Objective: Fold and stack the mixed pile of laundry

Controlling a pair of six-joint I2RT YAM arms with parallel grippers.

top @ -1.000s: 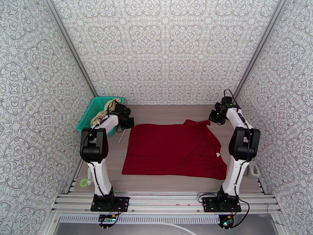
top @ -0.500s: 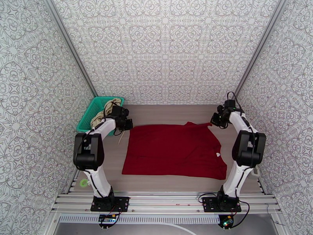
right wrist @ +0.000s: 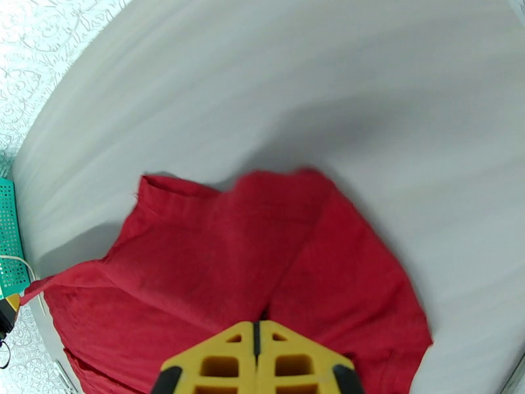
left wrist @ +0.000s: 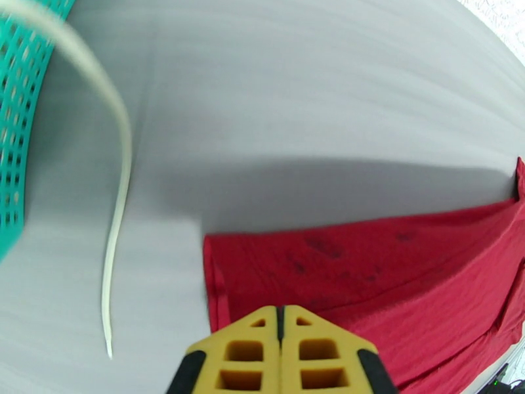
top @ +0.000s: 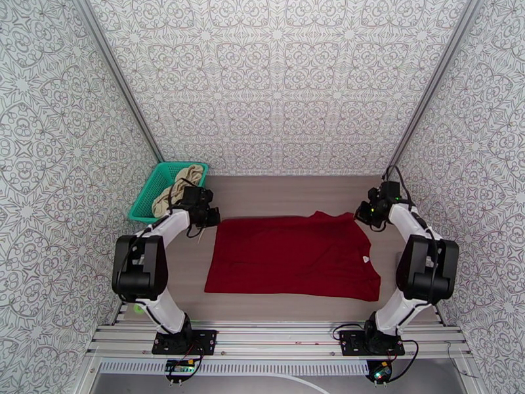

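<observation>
Robotics laboratory test cell: ornament-printed wall panels [top: 275,80] on 3 sides, framed by aluminium posts [top: 118,80], enclose a wood-grain table [top: 282,188]; at 6 o'clock an extruded rail [top: 282,349] carries the left arm base [top: 184,341] and right arm base [top: 367,341], both bolted.

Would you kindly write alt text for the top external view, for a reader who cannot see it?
A dark red shirt lies spread on a table, with the left claw and the right claw each shut on its far edge. A teal basket holding a cream garment sits at the far left.
</observation>
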